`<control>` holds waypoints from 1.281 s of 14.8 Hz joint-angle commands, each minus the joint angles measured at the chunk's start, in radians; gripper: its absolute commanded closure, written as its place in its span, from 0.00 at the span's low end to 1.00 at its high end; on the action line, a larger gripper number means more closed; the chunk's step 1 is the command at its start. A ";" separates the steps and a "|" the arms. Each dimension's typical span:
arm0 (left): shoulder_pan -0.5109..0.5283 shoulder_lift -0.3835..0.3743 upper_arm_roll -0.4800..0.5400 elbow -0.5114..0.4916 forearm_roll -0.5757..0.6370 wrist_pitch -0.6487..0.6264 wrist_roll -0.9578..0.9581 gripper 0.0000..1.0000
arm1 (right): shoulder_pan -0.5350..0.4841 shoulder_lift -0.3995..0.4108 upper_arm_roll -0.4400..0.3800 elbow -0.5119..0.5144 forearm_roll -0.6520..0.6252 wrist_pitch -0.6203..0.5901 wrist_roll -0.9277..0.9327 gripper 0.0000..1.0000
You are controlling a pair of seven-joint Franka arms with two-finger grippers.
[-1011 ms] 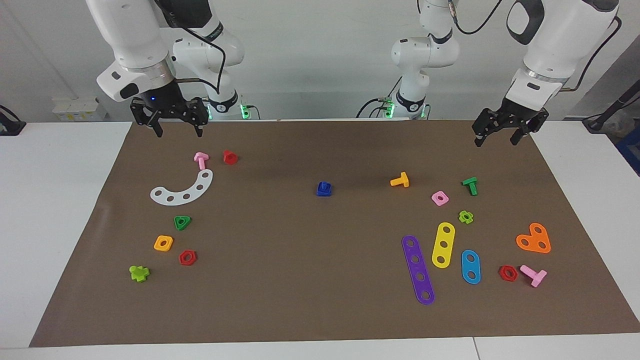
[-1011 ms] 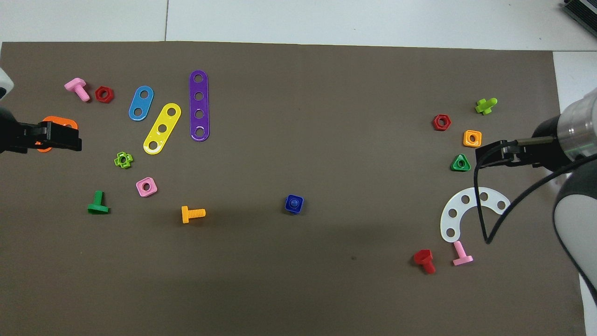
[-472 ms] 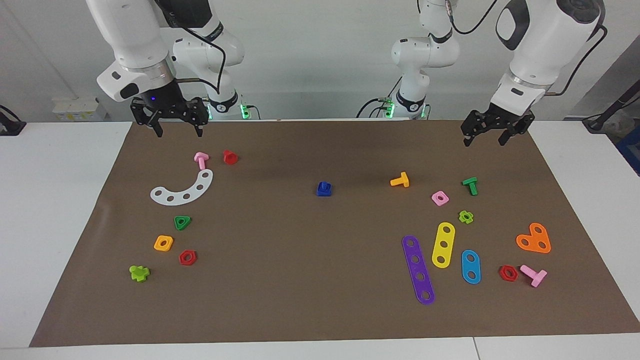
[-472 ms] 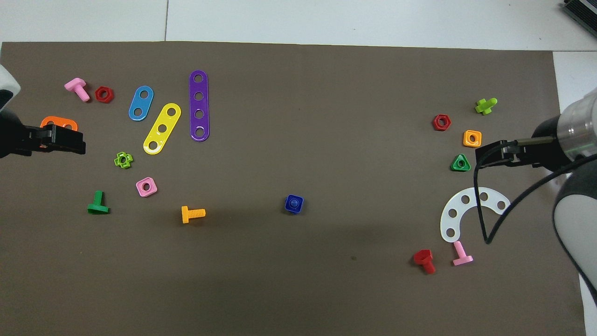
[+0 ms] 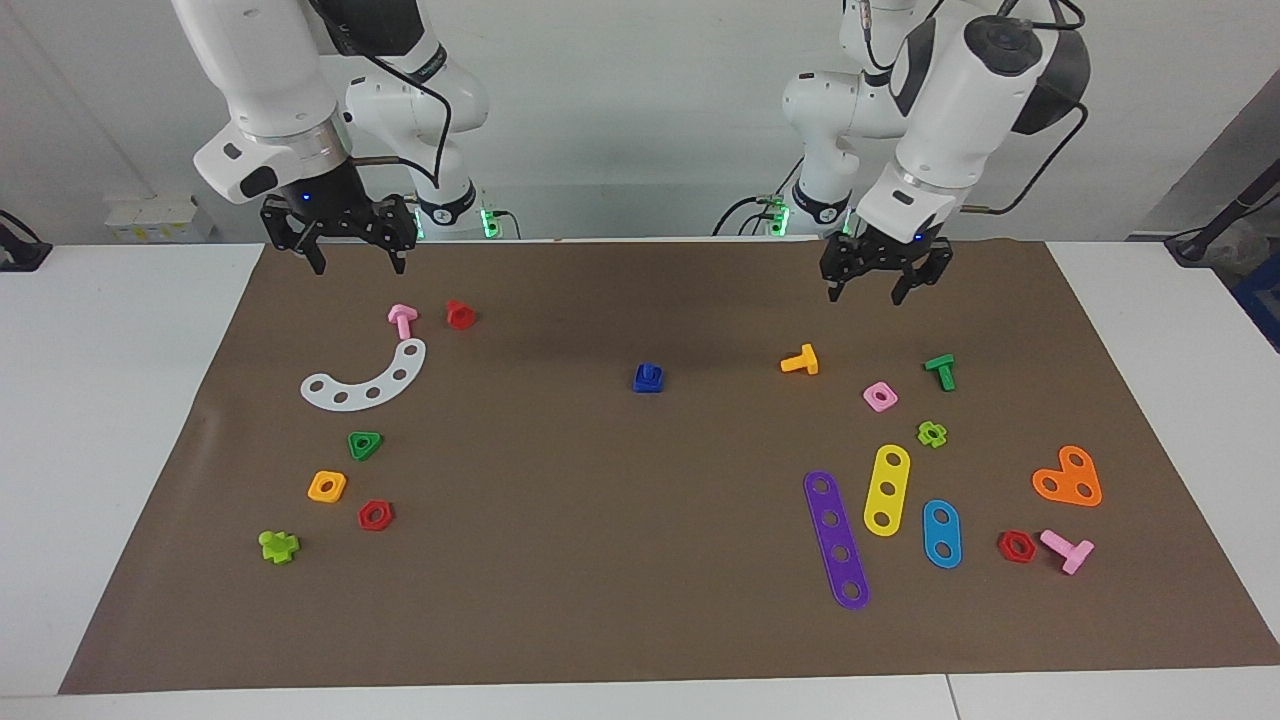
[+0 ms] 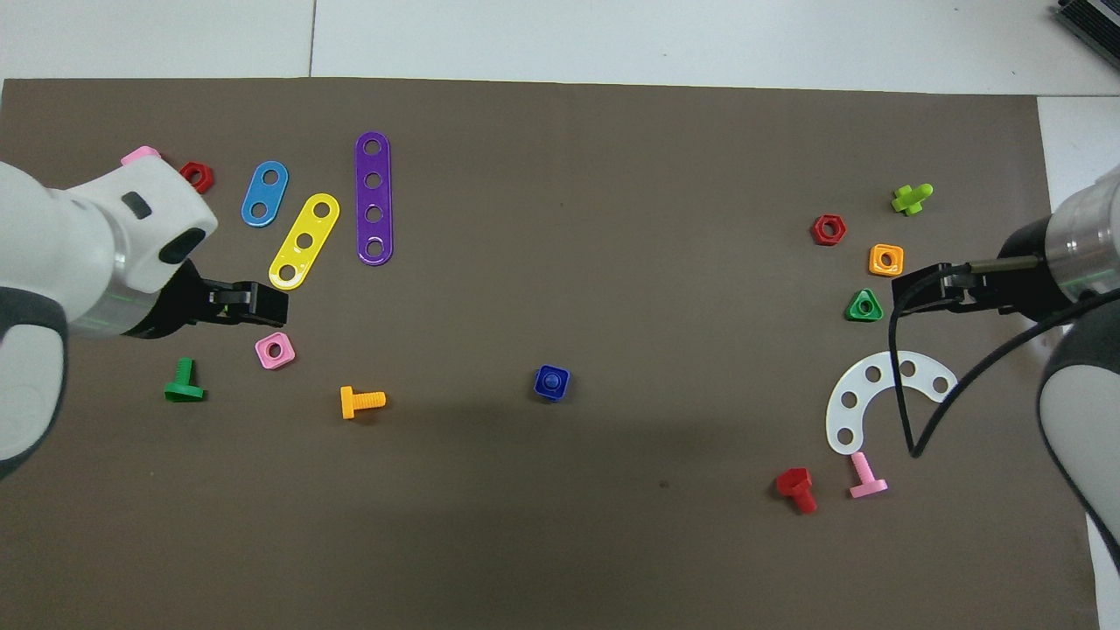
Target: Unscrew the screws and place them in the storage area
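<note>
A small blue piece lies at the mat's middle: a blue square nut (image 5: 648, 386) (image 6: 563, 395) with a stubby blue screw (image 5: 650, 371) (image 6: 551, 381) standing in its hole. The screw's head is hidden. My left gripper (image 5: 865, 296) (image 6: 282, 303) is open and empty. It hangs over the mat near the pink square nut (image 6: 275, 350), well toward the left arm's end from the blue piece. My right gripper (image 5: 359, 268) (image 6: 898, 294) is open and empty. It waits over the mat beside the green triangular nut (image 6: 864, 306).
At the left arm's end lie an orange bolt (image 5: 801, 361), a green bolt (image 5: 941, 371), purple (image 5: 837, 539), yellow and blue strips and an orange heart plate (image 5: 1069, 477). At the right arm's end lie a white arc (image 5: 366, 378), pink and red bolts and several nuts.
My left arm has swung from the left arm's end of the table toward the middle, staying open. The right arm and the blue piece have not moved.
</note>
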 commanded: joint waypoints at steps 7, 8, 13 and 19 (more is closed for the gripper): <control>-0.285 0.185 0.016 -0.051 -0.013 0.391 -0.257 0.05 | -0.010 -0.025 0.004 -0.029 -0.002 0.014 0.007 0.00; -0.309 0.210 0.016 -0.058 -0.013 0.425 -0.257 0.05 | -0.010 -0.025 0.004 -0.029 -0.002 0.014 0.007 0.00; -0.390 0.319 0.016 -0.115 -0.012 0.607 -0.263 0.07 | -0.010 -0.025 0.004 -0.029 -0.002 0.014 0.007 0.00; -0.411 0.370 0.021 -0.117 0.013 0.628 -0.214 0.08 | -0.010 -0.025 0.004 -0.029 -0.002 0.014 0.007 0.00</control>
